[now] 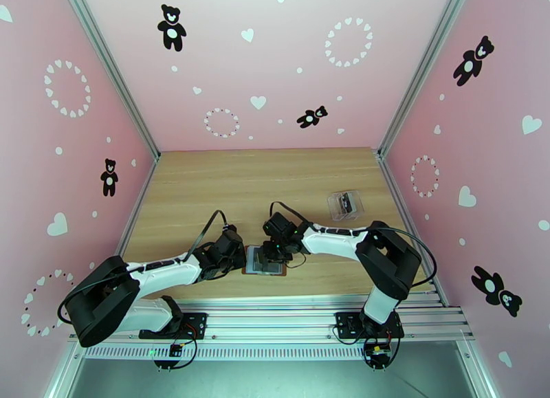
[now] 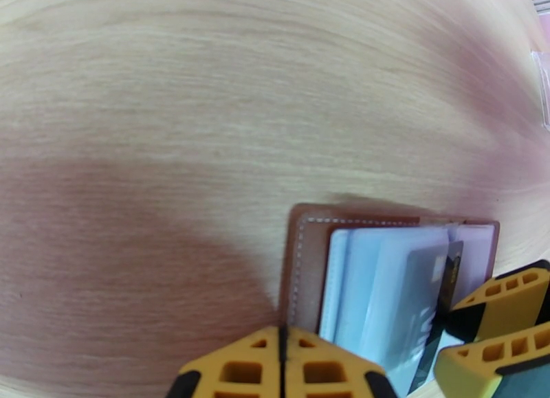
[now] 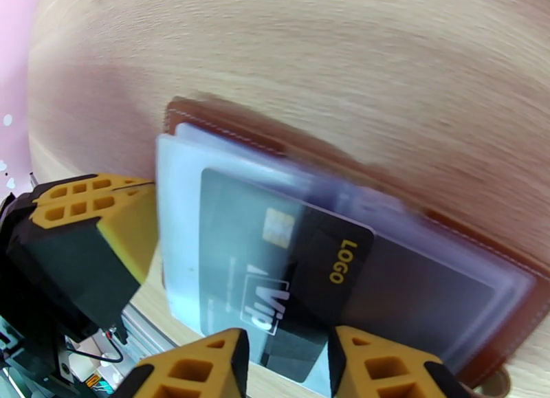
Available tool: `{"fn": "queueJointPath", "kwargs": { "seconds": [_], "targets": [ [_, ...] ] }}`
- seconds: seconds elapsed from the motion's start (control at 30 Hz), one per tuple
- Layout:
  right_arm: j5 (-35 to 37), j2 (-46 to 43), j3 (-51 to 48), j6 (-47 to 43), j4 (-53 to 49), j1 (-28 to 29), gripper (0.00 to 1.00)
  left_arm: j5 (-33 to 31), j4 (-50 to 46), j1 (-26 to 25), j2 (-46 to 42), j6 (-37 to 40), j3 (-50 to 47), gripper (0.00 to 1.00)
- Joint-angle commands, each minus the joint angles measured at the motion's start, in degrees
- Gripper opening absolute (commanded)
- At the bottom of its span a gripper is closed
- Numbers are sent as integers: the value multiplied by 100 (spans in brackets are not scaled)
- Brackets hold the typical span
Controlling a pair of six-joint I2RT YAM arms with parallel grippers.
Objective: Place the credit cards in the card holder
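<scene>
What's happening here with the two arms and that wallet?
The brown card holder lies open on the table, close to the arms. The left hand is shut and sits at its leather edge, seemingly pinning it. The right hand stands open around the near end of a dark credit card, which lies part-way under a see-through pocket, its LOGO end uncovered. So a card looks mid-insertion, not fully in. A clear box sits farther back on the right.
</scene>
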Motion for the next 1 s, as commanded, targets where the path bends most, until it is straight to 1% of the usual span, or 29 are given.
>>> {"fn": "queueJointPath", "kwargs": {
  "seconds": [0.0, 0.37, 0.53, 0.63, 0.7, 0.8, 0.9, 0.93, 0.97],
  "targets": [
    [-246, 207, 89, 137, 259, 97, 38, 151, -270, 43, 230, 2, -273, 6],
    [-402, 370, 142, 261, 614, 137, 36, 180, -239, 43, 256, 8, -277, 6],
    [-395, 334, 193, 222, 537, 169, 36, 165, -253, 34, 250, 2, -281, 6],
    [-214, 132, 203, 81, 303, 173, 36, 131, -309, 35, 179, 1, -286, 6],
    [49, -109, 259, -111, -30, 168, 37, 87, -404, 35, 56, -1, -294, 6],
    [597, -463, 334, -393, -634, 172, 41, 10, -595, 39, -171, 3, -286, 6],
    [801, -652, 307, -547, -902, 163, 42, -33, -771, 35, -406, 8, -286, 7],
    [768, -670, 277, -561, -889, 159, 40, -37, -810, 35, -483, 1, -295, 8],
    [711, -654, 242, -562, -850, 162, 33, -44, -856, 35, -562, 0, -303, 8]
  ]
}}
